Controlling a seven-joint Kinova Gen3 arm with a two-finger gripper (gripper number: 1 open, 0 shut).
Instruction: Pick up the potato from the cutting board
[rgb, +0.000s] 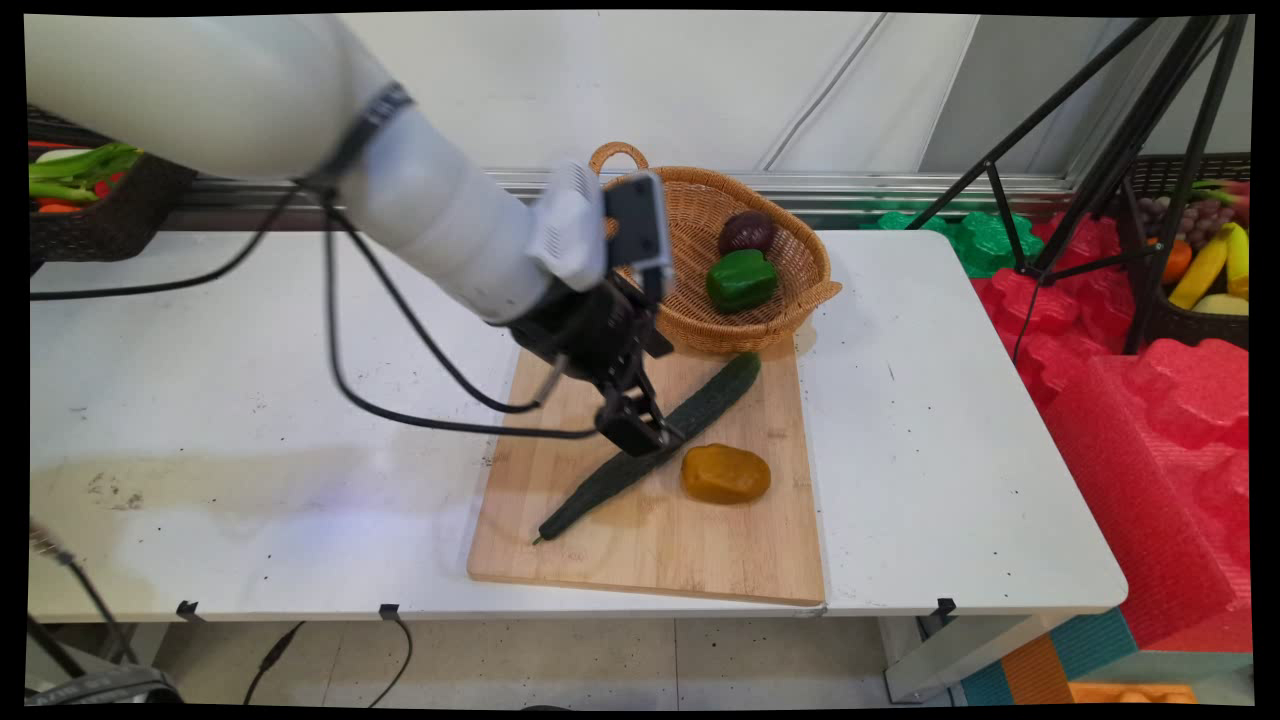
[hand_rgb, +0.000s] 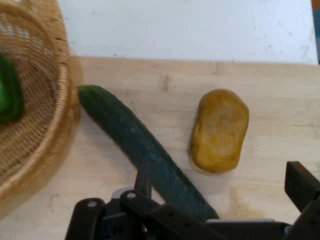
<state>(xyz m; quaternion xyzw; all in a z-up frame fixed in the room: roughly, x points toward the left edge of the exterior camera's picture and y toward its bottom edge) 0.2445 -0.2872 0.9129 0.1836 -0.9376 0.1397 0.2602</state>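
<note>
A long dark green cucumber (rgb: 700, 400) (hand_rgb: 130, 135) lies slantwise on a wooden cutting board (rgb: 700, 550) (hand_rgb: 280, 90). My gripper (rgb: 640, 435) (hand_rgb: 220, 177) is above the cucumber's middle, open. A yellow-brown potato (rgb: 725, 473) (hand_rgb: 219, 131) rests on the board just right of the gripper. Behind the board, a wicker basket (rgb: 800, 300) (hand_rgb: 45, 130) touches its far edge and holds a green bell pepper (rgb: 741, 279) (hand_rgb: 7, 95) and a dark purple round vegetable (rgb: 746, 232).
Black cables (rgb: 400, 400) hang from the arm over the white table (rgb: 950, 450). A black tripod (rgb: 1100, 150) and red foam blocks (rgb: 1150, 420) stand off the table's right side. Dark crates of produce sit at far left (rgb: 90, 200) and far right (rgb: 1200, 270).
</note>
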